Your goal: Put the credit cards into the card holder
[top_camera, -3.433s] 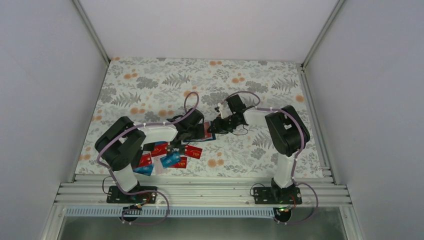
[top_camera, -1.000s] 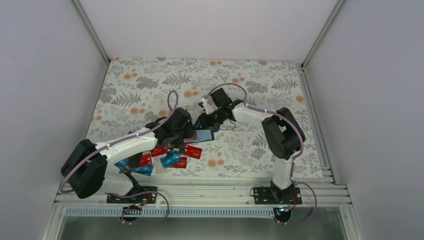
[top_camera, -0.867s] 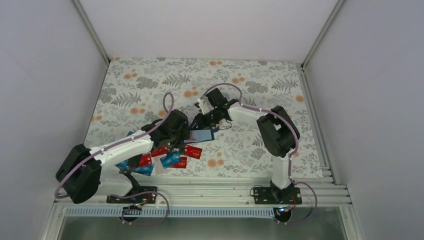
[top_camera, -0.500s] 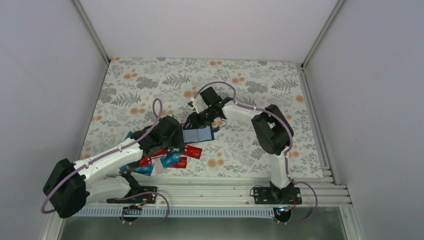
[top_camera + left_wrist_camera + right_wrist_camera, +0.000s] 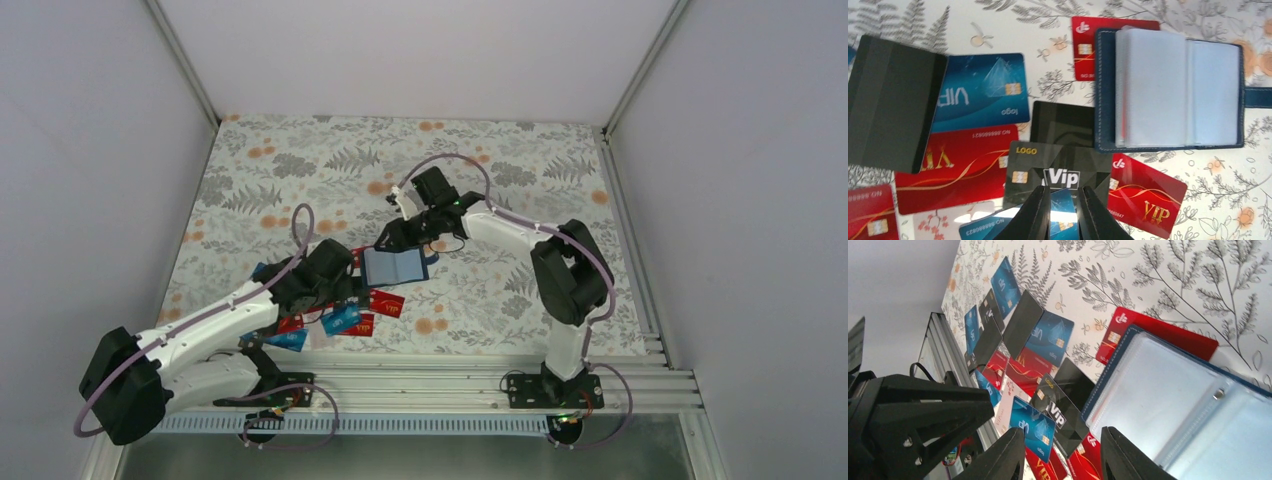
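Observation:
The card holder (image 5: pixel 395 267) lies open on the table, navy with clear sleeves; it also shows in the left wrist view (image 5: pixel 1168 90) and the right wrist view (image 5: pixel 1173 410). Several credit cards lie spread near-left of it: a black Vip card (image 5: pixel 1058 172), a blue card (image 5: pixel 980 92), red cards (image 5: pixel 955 167) (image 5: pixel 1145 195), and one red card (image 5: pixel 1088 45) partly under the holder. My left gripper (image 5: pixel 345 292) (image 5: pixel 1066 212) hovers over the black Vip card, jaws narrowly apart, empty. My right gripper (image 5: pixel 385 240) (image 5: pixel 1063 455) is open and empty above the holder's far left edge.
A flat black card (image 5: pixel 890 102) lies at the pile's left. More red and blue cards (image 5: pixel 300 325) lie near the table's front edge, by the aluminium rail (image 5: pixel 400 385). White enclosure walls stand on three sides.
My left arm has drawn back toward the near left, its gripper going from the holder to over the card pile. My right gripper has shifted left; the holder's clear sleeves now show fully.

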{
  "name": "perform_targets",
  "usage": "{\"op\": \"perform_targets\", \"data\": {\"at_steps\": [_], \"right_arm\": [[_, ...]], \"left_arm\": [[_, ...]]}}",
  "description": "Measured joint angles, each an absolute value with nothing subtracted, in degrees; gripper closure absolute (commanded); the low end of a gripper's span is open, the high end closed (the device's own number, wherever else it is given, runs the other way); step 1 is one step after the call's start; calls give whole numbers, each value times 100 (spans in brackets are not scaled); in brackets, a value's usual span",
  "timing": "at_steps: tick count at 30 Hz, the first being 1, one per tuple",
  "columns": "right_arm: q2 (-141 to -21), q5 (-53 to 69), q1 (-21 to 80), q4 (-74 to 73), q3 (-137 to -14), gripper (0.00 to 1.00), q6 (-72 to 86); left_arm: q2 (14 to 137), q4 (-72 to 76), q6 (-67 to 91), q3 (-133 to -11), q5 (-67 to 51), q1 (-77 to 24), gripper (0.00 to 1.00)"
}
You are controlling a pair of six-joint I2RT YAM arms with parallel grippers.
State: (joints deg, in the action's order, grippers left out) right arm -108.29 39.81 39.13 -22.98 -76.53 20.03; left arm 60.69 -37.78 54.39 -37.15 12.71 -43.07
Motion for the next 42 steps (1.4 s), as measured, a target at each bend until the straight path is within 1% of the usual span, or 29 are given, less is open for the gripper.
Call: {"op": "perform_targets", "data": {"at_steps": [6,9,12,13,19,23,26,31,36,42], "right_arm": [[-10613,3876,3894,-2200,-7081,57,1988],[-10429,3883,3898,-2141,-6608,56,1984],[-10173,3903,3946,-2119,-6149,56,1986],[-10066,3911,3975,-2086,-5999,55,1986],[-9706,3942,4204,-1852,-5465,55,2034],[-9701,3942,4431,-1712,-5369,56,2119],[-9721,3938,4556,-1621,-5398,56,2163],[-9804,3916,4609,-1544,-5566,56,2202],[-9810,3892,4609,-1522,-5579,57,2200],[-9810,3874,4609,-1500,-5537,57,2198]], "left_arm": [[6073,-3951,5509,-3590,1201,-4294,81],[6086,-3948,5489,-3472,1076,-4298,75],[6147,-3955,5505,-3354,1013,-4298,71],[6184,-3957,5516,-3312,998,-4298,67],[6372,-4086,5741,-3140,1002,-4303,40],[6407,-4340,5988,-3138,1291,-4259,29],[6606,-4482,6060,-3183,1468,-3972,23],[6886,-4486,5863,-3361,1669,-3236,17],[7328,-4198,5312,-3669,1732,-2580,16],[7778,-3734,4550,-3804,1503,-1865,16]]}}
